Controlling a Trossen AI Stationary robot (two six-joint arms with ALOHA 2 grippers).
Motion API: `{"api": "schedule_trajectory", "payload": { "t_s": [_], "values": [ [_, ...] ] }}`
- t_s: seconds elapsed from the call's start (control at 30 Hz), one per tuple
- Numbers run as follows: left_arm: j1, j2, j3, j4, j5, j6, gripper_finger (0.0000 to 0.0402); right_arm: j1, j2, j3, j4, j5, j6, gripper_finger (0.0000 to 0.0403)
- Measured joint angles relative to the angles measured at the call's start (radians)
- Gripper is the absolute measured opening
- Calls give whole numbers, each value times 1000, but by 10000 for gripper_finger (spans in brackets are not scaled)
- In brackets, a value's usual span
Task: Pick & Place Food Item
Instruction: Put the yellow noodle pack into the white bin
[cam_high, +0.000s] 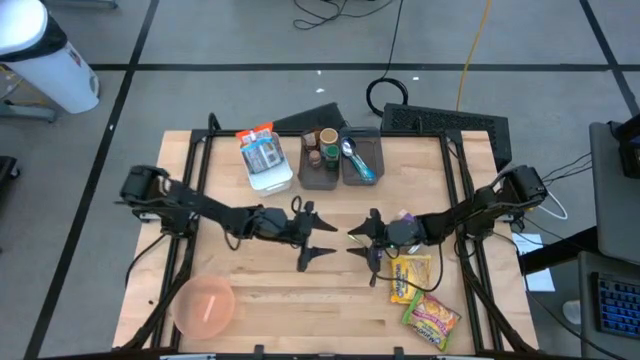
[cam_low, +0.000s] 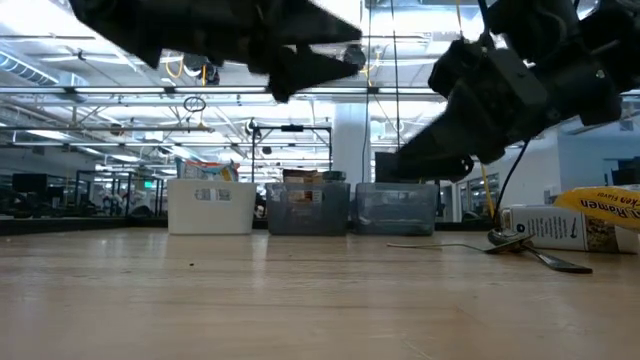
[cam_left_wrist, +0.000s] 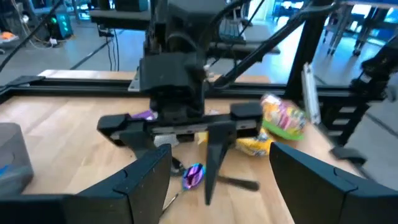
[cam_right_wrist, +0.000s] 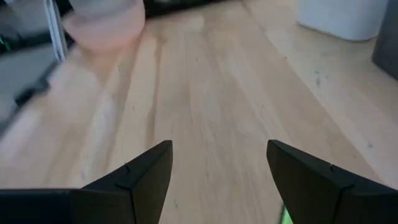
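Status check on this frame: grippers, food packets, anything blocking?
Left gripper and right gripper open, empty, mid-table, facing each other. Yellow ramen packets lie by the right arm, untouched. Pink plastic bowl sits front left. No obstruction seen.

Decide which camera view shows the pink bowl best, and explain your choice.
The high view: the pink bowl shows whole, from above, at the table's near left corner. The right wrist view catches only a blurred part of it at the frame's edge. The low and left wrist views do not show it.

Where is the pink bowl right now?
From above, the pink bowl sits at the table's near-left corner, below the left arm, apart from everything else.
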Motion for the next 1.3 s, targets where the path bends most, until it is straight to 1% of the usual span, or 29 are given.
{"api": "schedule_trajectory", "payload": {
  "t_s": [0.1, 0.17, 0.23, 0.33, 0.43, 0.53, 0.7, 0.73, 0.83, 0.97, 1.1, 1.17, 1.3],
  "values": [
    [12, 72, 0, 100, -1, 19, 274, 0, -1, 0, -56, -1, -46, 254],
    [20, 98, 0, 139, 0, 7, 273, 0, -13, 0, -114, -8, -58, 254],
    [31, 109, 0, 156, 1, -9, 274, -2, -36, 0, -184, -58, -59, 254],
    [47, 109, 0, 149, 3, -12, 274, -2, -108, 0, -309, -154, -59, 254],
    [67, 108, 0, 162, 37, -11, 273, -2, -216, 0, -479, -208, -62, 254],
    [93, 108, 0, 187, 103, -11, 274, -8, -346, 0, -646, -242, -67, 254],
    [133, 107, 12, 189, 195, -46, 273, -38, -573, 0, -912, -257, -64, 254],
    [140, 107, 16, 188, 212, -55, 274, -54, -609, 0, -943, -277, -52, 254],
    [163, 107, 26, 186, 261, -61, 274, -119, -677, 0, -987, -391, 16, 254],
    [198, 52, 42, 149, 278, -44, 274, -189, -671, 0, -990, -533, 53, 254],
    [231, -45, 56, -12, 275, -2, 274, -219, -598, 0, -993, -652, 42, 254],
    [243, -97, 57, -105, 275, 18, 274, -225, -552, 0, -971, -688, 18, 254],
    [253, -157, 58, -198, 271, 15, 273, -237, -461, 0, -972, -728, -10, 254]
  ]
}}
